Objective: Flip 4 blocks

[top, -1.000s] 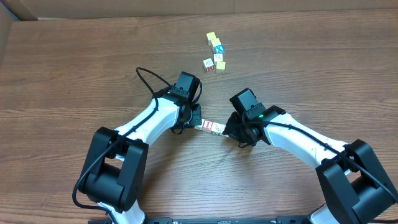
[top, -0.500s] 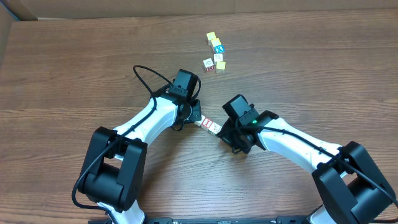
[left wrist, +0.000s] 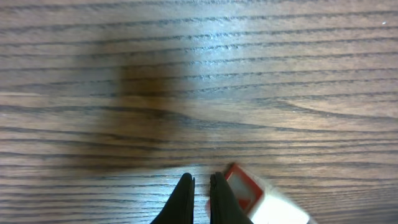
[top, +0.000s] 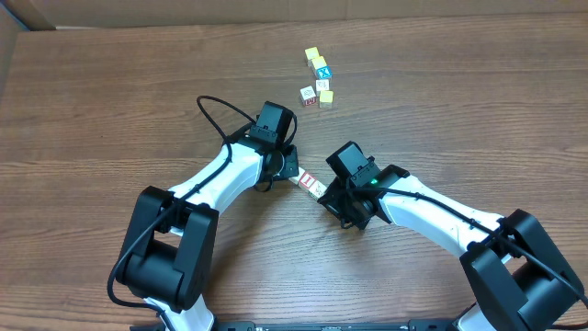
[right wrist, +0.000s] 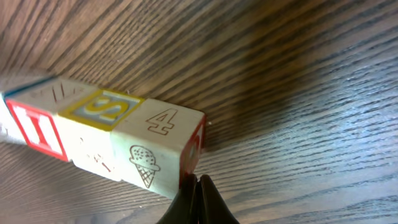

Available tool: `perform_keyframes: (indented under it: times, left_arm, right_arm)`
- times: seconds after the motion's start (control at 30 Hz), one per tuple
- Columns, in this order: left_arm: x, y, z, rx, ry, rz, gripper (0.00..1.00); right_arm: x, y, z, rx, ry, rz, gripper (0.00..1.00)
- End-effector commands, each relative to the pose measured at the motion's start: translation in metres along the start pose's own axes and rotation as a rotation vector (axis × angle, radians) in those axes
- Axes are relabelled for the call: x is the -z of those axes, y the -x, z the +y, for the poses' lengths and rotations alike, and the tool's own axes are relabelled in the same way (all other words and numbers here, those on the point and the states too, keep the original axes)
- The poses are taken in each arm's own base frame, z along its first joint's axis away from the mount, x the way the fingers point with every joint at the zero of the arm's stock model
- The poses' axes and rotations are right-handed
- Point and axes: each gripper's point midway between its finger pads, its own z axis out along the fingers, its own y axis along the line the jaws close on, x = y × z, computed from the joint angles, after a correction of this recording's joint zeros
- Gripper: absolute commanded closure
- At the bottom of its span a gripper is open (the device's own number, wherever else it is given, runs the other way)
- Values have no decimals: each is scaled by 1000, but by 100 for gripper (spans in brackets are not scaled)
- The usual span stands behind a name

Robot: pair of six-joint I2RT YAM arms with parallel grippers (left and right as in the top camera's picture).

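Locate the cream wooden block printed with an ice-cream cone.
Right wrist view: the cream ice-cream-cone block sits at the right end of the four-block row, next to the yellow-framed S block, just above the shut right fingers.

The wood-grain bench (top: 110, 110) carries a yellow-topped cube (top: 312, 53) toward its far side and (lower in the overhead view) a second yellow-topped cube (top: 325, 96).
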Motion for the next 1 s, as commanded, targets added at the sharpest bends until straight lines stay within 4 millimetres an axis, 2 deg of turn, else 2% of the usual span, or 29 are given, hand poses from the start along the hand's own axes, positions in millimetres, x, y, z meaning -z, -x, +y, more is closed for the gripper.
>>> perform_keyframes:
  times: [0.0, 0.1, 0.53, 0.83, 0.97]
  left_arm:
    - [-6, -10, -19, -8, -66, 47, 96]
    - [-6, -9, -19, -21, -66, 43, 95]
    - [-6, -4, -12, -60, -25, 16, 96]
    - [-6, 7, -17, -62, -46, -27, 91]
    - [-5, 11, -20, -63, -58, -47, 90]
  right_arm:
    - [0, -4, 5, 6, 9, 7, 96]
    - [1, -1, 0, 18, -14, -12, 96]
    - [1, -1, 0, 25, -14, -11, 96]
    - [6, -3, 6, 130, -9, -1, 96]
    - [8, -3, 3, 126, -25, 4, 96]
